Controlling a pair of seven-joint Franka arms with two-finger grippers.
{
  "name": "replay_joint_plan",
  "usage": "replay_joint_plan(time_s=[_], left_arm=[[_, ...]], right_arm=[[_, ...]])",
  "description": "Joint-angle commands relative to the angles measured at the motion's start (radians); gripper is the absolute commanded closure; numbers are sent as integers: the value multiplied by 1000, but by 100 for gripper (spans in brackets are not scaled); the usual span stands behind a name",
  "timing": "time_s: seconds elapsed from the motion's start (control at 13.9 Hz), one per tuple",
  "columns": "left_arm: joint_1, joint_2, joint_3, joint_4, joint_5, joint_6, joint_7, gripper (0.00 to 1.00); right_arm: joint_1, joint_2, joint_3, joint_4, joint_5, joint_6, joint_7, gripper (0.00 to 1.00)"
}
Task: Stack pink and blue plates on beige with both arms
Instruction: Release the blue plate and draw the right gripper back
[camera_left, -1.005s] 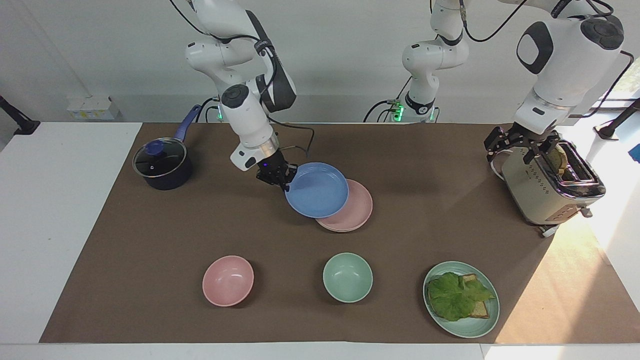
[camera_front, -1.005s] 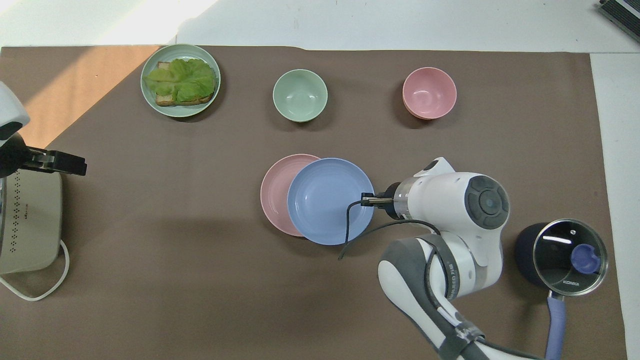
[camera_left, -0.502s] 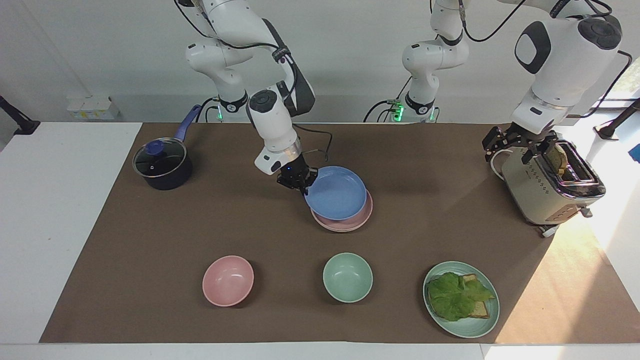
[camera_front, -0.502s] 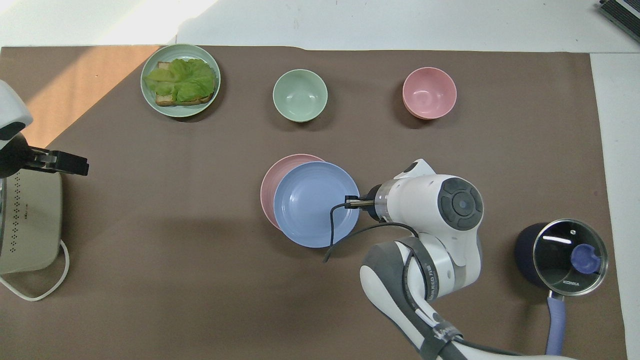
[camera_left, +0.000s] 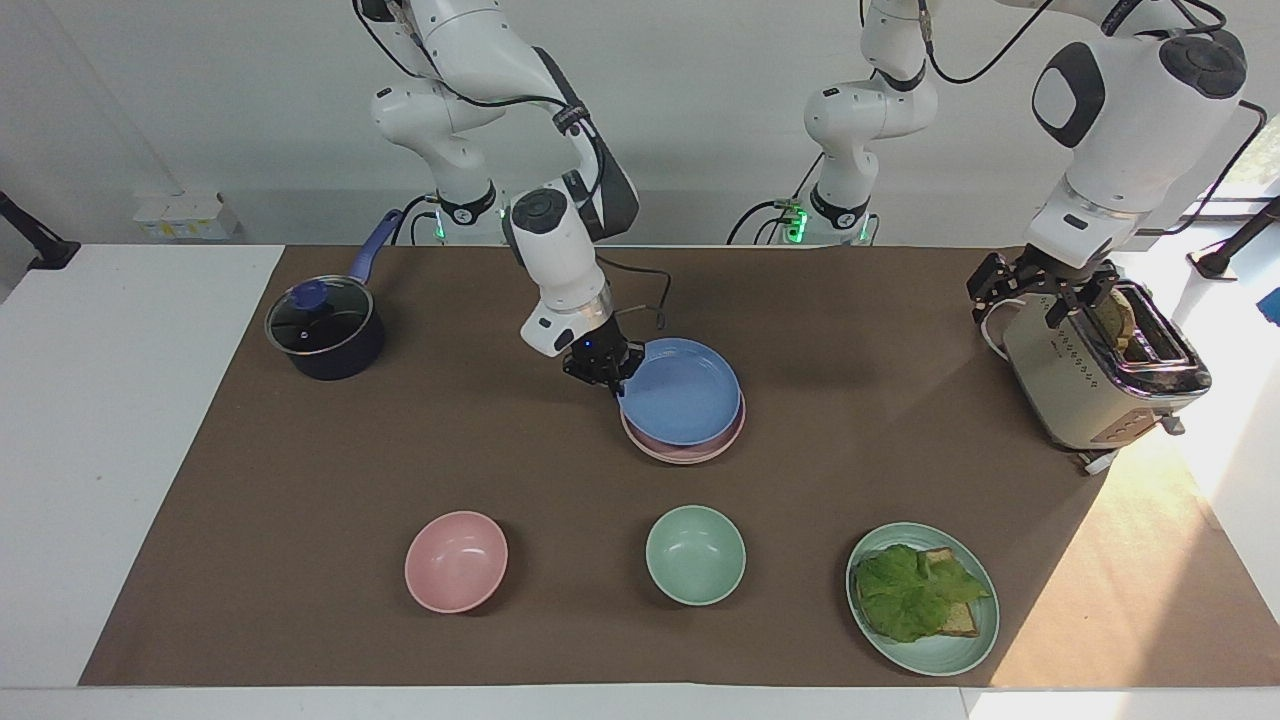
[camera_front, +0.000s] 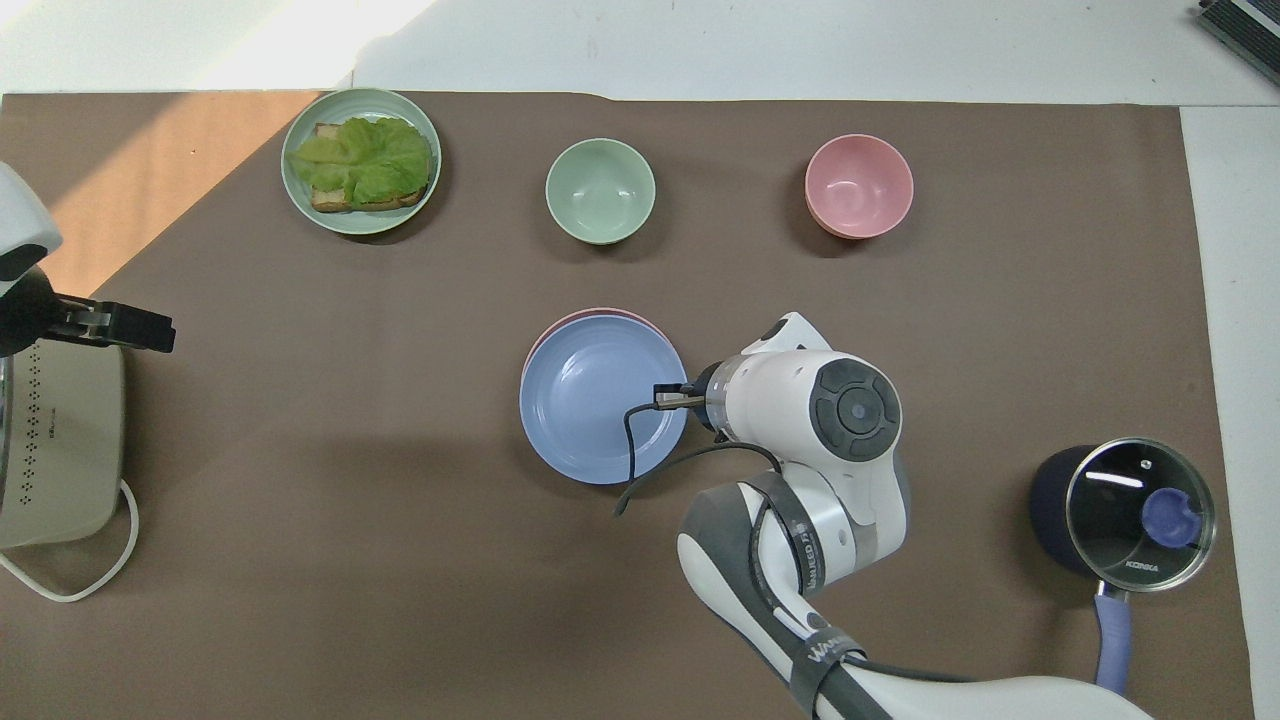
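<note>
Nearest the robots, toward the right arm's end, a dark saucepan (camera_left: 325, 333) with a glass lid. Toward the left arm's end, a cream toaster (camera_left: 1100, 378); the left gripper (camera_left: 1042, 290) waits over it, fingers spread apart and holding nothing. Mid-table: the right gripper (camera_left: 603, 368) is clamped shut on the rim of the blue plate (camera_left: 680, 391), which it holds over the pink plate (camera_left: 690, 449) — only a sliver of pink rim shows beneath. The beige plate cannot be made out. Farthest from the robots, a row — pink bowl (camera_left: 456, 561), mint-green bowl (camera_left: 695, 554), and a green plate (camera_left: 944, 652) bearing lettuce and toast.
</note>
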Motion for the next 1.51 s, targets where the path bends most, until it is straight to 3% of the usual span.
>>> replay_joint_plan(time_s=[0.0,0.22,0.36,0.43,0.5,0.65,1.0,1.44], left_arm=[[11,-14,5,7,11,-63,6,0],[-27,-14,69,9,11,-66,4,0],[-111,-14,148,11,11,-67,6,0],[-132,-14,167,11,11,-66,4,0],[-142,-14,170,11,11,-64,6,0],[-193,-14,210,14,11,-61,4,0],[-204,-12,216,15,11,-61,4,0],[-189,-12,216,15,11,-63,4,0]], right_arm=[[4,22,-4,16,-34,33,42,100],[4,25,-4,16,-35,57,42,99],[2,25,-4,18,-35,59,42,64],[2,25,-4,19,-34,61,44,28],[4,25,-4,27,-34,59,45,10],[-5,14,-6,47,-35,42,49,1],[-113,-131,-24,52,-98,-174,47,0],[-333,-243,-24,212,-238,-580,-2,0]])
